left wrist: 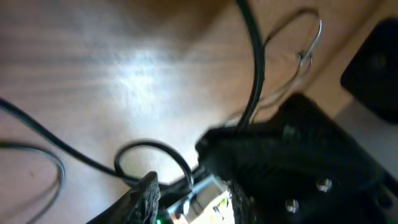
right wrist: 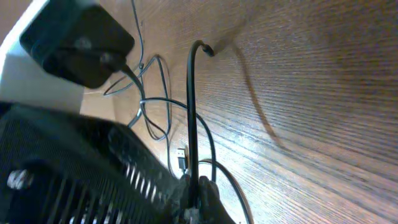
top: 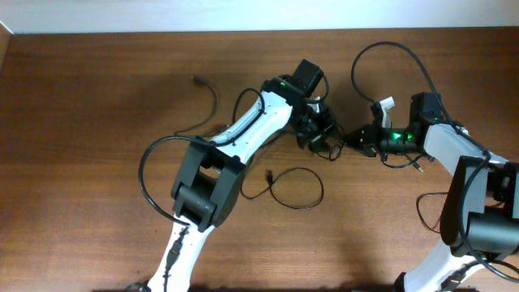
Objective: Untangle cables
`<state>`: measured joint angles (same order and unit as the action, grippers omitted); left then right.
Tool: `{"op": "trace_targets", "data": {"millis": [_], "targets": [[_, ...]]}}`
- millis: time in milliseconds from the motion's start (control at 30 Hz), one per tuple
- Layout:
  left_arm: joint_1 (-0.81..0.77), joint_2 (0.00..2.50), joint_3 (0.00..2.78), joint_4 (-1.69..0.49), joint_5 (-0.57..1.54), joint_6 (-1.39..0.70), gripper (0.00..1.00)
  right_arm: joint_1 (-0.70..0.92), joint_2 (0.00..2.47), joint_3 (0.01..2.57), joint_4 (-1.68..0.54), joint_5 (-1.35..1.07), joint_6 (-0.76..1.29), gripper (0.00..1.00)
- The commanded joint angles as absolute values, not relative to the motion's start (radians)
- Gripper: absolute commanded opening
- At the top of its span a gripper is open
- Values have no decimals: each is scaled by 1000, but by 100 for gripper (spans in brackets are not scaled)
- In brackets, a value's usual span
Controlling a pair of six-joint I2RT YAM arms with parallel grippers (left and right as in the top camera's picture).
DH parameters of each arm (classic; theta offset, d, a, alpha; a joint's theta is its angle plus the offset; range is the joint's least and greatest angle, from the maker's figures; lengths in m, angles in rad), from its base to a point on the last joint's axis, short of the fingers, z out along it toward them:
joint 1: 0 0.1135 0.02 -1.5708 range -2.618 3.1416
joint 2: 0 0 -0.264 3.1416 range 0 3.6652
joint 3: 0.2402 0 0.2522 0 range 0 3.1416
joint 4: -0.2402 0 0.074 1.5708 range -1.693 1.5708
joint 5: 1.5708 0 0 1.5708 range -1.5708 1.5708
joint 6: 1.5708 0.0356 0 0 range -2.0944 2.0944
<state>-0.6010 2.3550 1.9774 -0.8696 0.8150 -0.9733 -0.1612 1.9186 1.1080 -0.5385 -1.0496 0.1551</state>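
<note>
- Black cables point(top: 324, 146) lie on the middle of the wooden table point(top: 97, 122), bunched in a small knot between the two grippers.
- From the knot, a loose loop point(top: 298, 188) spreads toward the near edge and ends in a small plug point(top: 269, 173). A single strand point(top: 212, 101) runs the other way to a second plug tip far out on the left.
- Right gripper point(top: 357, 139): approaches the knot from the right. In the right wrist view, its jaws point(right wrist: 196, 194) are clenched on one thin cable point(right wrist: 191, 112), which rises straight from the fingertips and bends over at its free end.
- Left gripper point(top: 312, 126): sits just beside the knot on its left, close to the right gripper.
- Left wrist view: blurred. A textured finger point(left wrist: 146, 196) shows low in the frame, with a curl of cable point(left wrist: 155, 146) just above it. These jaws are partly open, not grasping a cable.
- Both arms reach in from the near edge, the left arm point(top: 243, 134) crossing the table diagonally and the right arm point(top: 454, 150) bending in from the right side.
</note>
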Motion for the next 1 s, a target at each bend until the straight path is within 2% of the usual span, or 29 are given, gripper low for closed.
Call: {"op": "trace_targets", "data": {"millis": [0, 33, 67, 100, 133, 167, 267, 300, 500, 667, 967], "targets": [[-604, 2362, 1977, -873, 872, -976, 40, -157, 1929, 1103, -534, -1134, 134, 4], [-603, 2362, 1977, -873, 873, -976, 49, -157, 1929, 1103, -534, -1134, 134, 4], [-600, 2362, 1977, -871, 871, -976, 75, -157, 1929, 1103, -532, -1134, 134, 4], [-594, 2362, 1977, -871, 870, -970, 96, -157, 1929, 1103, -531, -1134, 134, 4], [-583, 2362, 1977, -871, 868, -934, 96, -157, 1929, 1103, -531, -1133, 134, 4], [-566, 2362, 1977, -872, 868, -871, 89, -157, 1929, 1103, -531, -1133, 134, 4], [-520, 2362, 1977, -877, 868, -715, 7, -157, 1929, 1103, -537, -1133, 135, 4], [-502, 2362, 1977, -898, 855, -638, 0, -157, 1929, 1103, -552, -1129, 135, 4], [-479, 2362, 1977, -1114, 560, -403, 0, -157, 1929, 1103, -651, -1002, 135, 4], [-479, 2362, 1977, -1195, 323, -402, 0, -156, 1929, 1103, -758, -832, 139, 4], [-478, 2362, 1977, -1196, 280, -402, 0, 9, 1929, 1104, -807, -535, 317, 4]]}}
